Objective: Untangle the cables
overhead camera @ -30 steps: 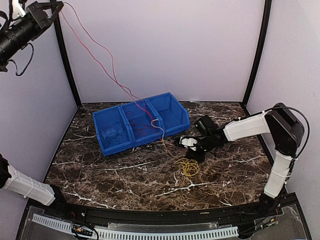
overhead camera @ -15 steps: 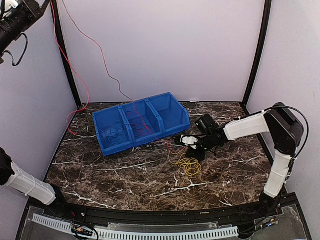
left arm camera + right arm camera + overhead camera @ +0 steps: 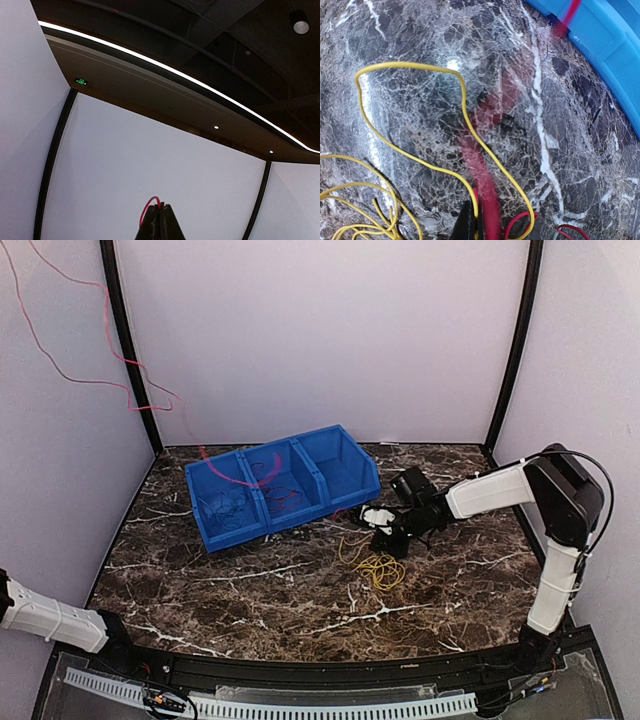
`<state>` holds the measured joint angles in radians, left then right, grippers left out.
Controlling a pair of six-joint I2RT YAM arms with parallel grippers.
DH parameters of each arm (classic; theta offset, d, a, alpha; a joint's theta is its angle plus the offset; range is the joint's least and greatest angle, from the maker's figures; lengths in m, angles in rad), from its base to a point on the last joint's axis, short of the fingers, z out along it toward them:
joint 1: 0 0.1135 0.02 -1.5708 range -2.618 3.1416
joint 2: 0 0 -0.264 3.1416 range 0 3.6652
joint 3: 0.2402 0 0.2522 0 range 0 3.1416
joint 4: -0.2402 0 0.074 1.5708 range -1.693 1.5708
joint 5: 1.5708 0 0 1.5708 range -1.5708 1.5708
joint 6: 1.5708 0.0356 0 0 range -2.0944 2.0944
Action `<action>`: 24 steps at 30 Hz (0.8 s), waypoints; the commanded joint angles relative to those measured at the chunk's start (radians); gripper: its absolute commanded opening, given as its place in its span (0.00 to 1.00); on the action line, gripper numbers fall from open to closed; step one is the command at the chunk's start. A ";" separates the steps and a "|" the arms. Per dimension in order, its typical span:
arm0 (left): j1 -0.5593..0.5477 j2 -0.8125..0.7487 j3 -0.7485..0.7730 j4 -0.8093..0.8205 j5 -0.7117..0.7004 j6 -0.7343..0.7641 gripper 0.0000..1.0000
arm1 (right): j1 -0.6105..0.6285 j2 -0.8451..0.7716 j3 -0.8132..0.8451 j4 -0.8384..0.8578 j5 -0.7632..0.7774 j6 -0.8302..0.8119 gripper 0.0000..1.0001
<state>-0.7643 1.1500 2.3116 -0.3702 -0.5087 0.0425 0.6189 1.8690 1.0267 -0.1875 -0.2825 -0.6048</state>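
My left gripper (image 3: 161, 209) is raised out of the top view. In its wrist view it is shut on a thin red cable (image 3: 148, 205) that loops out beside the tips. In the top view the red cable (image 3: 60, 375) hangs from the upper left down towards the blue bin (image 3: 345, 475). My right gripper (image 3: 388, 533) is low over the table just right of the bin. In its wrist view (image 3: 476, 226) it is shut on a yellow cable (image 3: 465, 107) and a blurred red cable (image 3: 487, 190). A yellow cable pile (image 3: 376, 567) lies just in front of it.
The three-compartment blue bin holds dark wires (image 3: 225, 505) on the left and red wires (image 3: 285, 498) in the middle. Its edge shows in the right wrist view (image 3: 605, 45). Black frame posts (image 3: 125, 340) stand at the back corners. The tabletop is dark marble (image 3: 250, 590).
My left gripper has risen up and left out of the top view, pulling the red cable with it. The red strand has swung left. The right gripper and yellow pile have barely moved.
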 commanded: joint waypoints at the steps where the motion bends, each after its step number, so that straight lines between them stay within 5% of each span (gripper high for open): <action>1: -0.003 -0.038 0.004 0.038 -0.056 0.018 0.00 | -0.041 0.099 -0.033 -0.141 0.101 0.026 0.00; 8: -0.004 -0.048 -0.088 -0.024 -0.055 -0.030 0.00 | -0.042 0.085 0.001 -0.155 0.154 0.047 0.00; 15: -0.003 0.011 -0.233 -0.135 0.051 -0.154 0.00 | -0.039 -0.053 0.064 -0.267 0.037 0.046 0.49; 24: -0.004 0.030 -0.477 -0.127 0.223 -0.305 0.00 | -0.041 -0.252 0.161 -0.379 -0.007 0.064 0.73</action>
<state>-0.7643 1.2091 1.8828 -0.5022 -0.3813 -0.1833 0.5816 1.6909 1.1290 -0.5114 -0.2611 -0.5583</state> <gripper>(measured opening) 0.007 0.712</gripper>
